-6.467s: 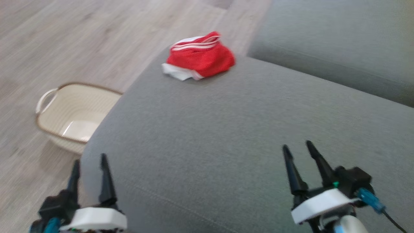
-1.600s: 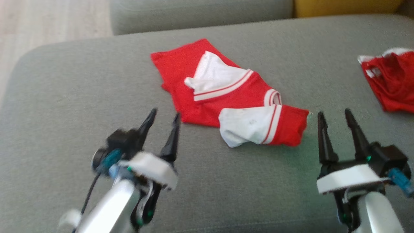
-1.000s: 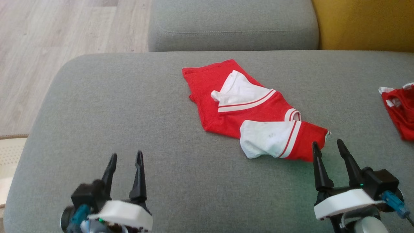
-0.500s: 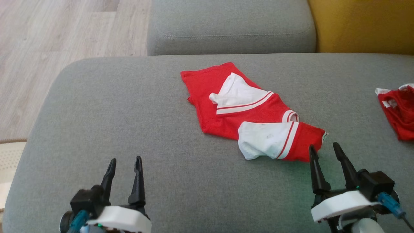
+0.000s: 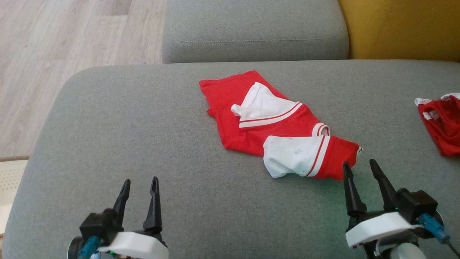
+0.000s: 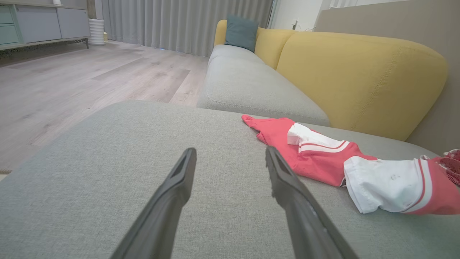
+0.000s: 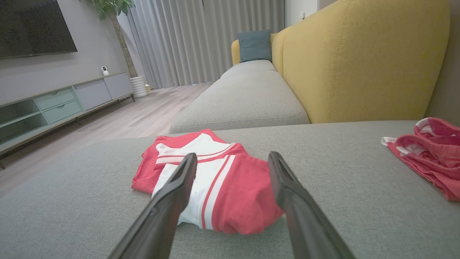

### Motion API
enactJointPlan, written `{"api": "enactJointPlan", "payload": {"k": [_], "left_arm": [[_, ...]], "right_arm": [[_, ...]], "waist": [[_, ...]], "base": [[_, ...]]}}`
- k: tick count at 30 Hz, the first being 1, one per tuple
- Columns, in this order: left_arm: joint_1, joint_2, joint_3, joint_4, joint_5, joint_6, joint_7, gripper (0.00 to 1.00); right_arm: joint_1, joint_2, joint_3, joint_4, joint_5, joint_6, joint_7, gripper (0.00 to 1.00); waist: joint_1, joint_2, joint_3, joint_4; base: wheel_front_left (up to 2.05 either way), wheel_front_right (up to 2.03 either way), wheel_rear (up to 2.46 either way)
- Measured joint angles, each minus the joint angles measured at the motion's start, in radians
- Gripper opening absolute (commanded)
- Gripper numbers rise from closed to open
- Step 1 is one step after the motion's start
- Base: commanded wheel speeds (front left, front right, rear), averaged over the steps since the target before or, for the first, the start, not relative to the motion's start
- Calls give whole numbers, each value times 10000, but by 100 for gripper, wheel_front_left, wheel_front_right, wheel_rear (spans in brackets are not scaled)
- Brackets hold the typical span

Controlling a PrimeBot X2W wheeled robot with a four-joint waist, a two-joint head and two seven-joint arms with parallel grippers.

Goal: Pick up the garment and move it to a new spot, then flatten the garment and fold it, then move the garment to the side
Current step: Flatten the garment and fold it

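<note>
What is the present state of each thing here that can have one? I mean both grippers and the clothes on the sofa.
Left gripper: open, empty, over the bare sofa cushion.
Right gripper: open, empty, fingertips close to the near corner of the red and white garment.
Red and white garment: lying rumpled, white parts folded over, not flat, not held.
Second red garment: bunched up at the right, not held.

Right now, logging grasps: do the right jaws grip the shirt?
No, the right jaws stand open; the shirt lies loose on the sofa.
</note>
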Motion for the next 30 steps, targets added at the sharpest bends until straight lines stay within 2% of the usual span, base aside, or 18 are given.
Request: {"api": "enactJointPlan", "payload": {"k": [13, 16, 21, 23, 26, 30], "left_arm": [[1, -113, 188, 115, 100, -186, 0, 100], [0, -180, 190, 130, 190, -198, 0, 100], [-13, -290, 148, 150, 261, -245, 0, 100], [-17, -297, 140, 153, 261, -272, 0, 100], [-37, -334, 105, 157, 261, -284, 0, 100], [-128, -387, 104, 161, 265, -359, 0, 100]], "right_arm": [[-2, 0, -96, 15, -90, 0, 15, 100], [-64, 0, -267, 27, -629, 0, 245, 100], [-936, -58, -171, 313, -1981, 0, 1331, 100], [-1222, -165, -21, 431, -2054, 0, 1572, 100], [-2255, -966, 627, 986, -1774, 0, 2414, 100], [-3155, -1707, 1147, 1722, -1174, 0, 3064, 100]], "waist": [[0, 0, 81, 52], [0, 0, 138, 77], [0, 0, 287, 189], [0, 0, 320, 226], [0, 0, 531, 377], [0, 0, 836, 530]], "base": [[0, 0, 0], [0, 0, 0], [0, 0, 0], [0, 0, 0], [0, 0, 0], [0, 0, 0]]}}
